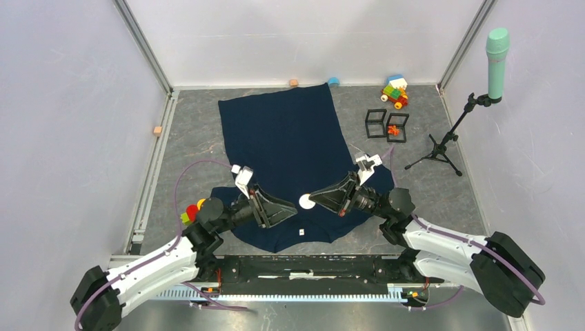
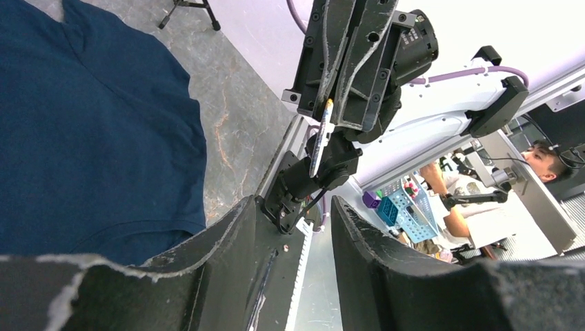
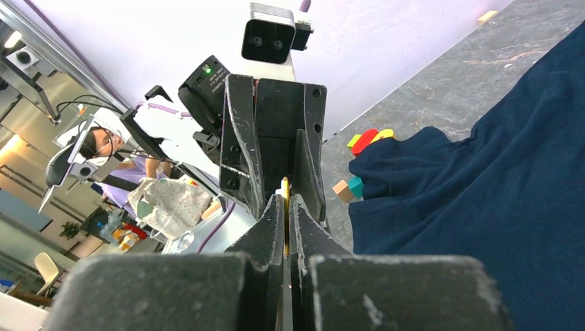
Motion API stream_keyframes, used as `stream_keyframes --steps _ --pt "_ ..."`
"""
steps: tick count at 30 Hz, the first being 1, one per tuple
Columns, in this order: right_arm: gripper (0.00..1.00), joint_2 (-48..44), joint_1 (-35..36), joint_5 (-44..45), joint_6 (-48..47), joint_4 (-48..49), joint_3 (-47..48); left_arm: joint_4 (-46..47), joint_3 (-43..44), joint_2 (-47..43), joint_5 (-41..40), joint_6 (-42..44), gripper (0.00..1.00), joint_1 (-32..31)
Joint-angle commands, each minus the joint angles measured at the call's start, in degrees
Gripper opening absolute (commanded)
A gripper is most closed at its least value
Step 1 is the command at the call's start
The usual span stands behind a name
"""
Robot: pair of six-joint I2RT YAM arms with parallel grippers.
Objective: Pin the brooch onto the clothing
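Observation:
The clothing (image 1: 290, 131), a dark navy shirt, lies flat on the grey table, also seen in the left wrist view (image 2: 83, 124) and the right wrist view (image 3: 497, 186). The brooch (image 1: 305, 201), a small white disc, hangs above the shirt's near part between the two grippers. My right gripper (image 1: 314, 199) is shut on it. The brooch's thin yellow edge (image 3: 284, 186) shows between the right gripper's (image 3: 285, 207) pressed fingers. My left gripper (image 1: 292, 209) faces it from the left and stands open (image 2: 295, 203) with nothing between its fingers. From there the brooch (image 2: 321, 134) shows edge-on.
Two black wire cubes (image 1: 386, 125) and a pile of toy blocks (image 1: 395, 89) sit at the back right. A tripod stand (image 1: 441, 148) with a teal microphone (image 1: 497, 55) is at the far right. Coloured toys (image 1: 192, 209) lie by the left arm.

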Motion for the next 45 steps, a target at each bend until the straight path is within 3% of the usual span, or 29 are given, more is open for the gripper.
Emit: stream_keyframes --steps 1,10,22,25,27,30,33,37,45 --pt "0.00 -1.8 0.2 3.0 0.0 2.3 -0.8 7.3 2.2 3.2 -3.4 -1.4 0.50 -2.3" --pt "0.00 -2.2 0.2 2.4 -0.9 1.0 -0.8 12.5 5.5 10.3 -5.0 0.4 0.51 -6.6" --pt "0.00 -3.1 0.2 0.6 -2.0 -0.6 -0.3 12.2 6.9 12.9 -6.0 1.1 0.19 -6.8" --pt "0.00 -2.9 0.2 -0.2 -2.0 -0.6 -0.2 12.1 6.9 12.9 -6.1 1.3 0.06 -6.8" --pt "0.07 -2.7 0.2 -1.1 -2.4 -0.8 0.2 11.9 6.8 12.9 -6.2 1.5 0.02 -6.8" --pt "0.27 -2.9 0.2 -1.5 -3.0 -2.2 0.3 11.0 6.9 12.7 -6.5 1.9 0.02 -6.8" --pt "0.35 -3.1 0.2 -1.7 -3.4 -2.8 0.3 10.6 7.0 12.4 -6.4 2.2 0.02 -6.9" --pt "0.34 -3.0 0.2 -1.7 -3.1 -2.7 0.5 10.0 7.2 12.3 -6.3 2.4 0.02 -6.9" --pt "0.18 -1.9 0.2 -1.0 -2.5 -3.6 0.7 9.3 7.6 12.2 -5.0 3.0 0.02 -7.1"
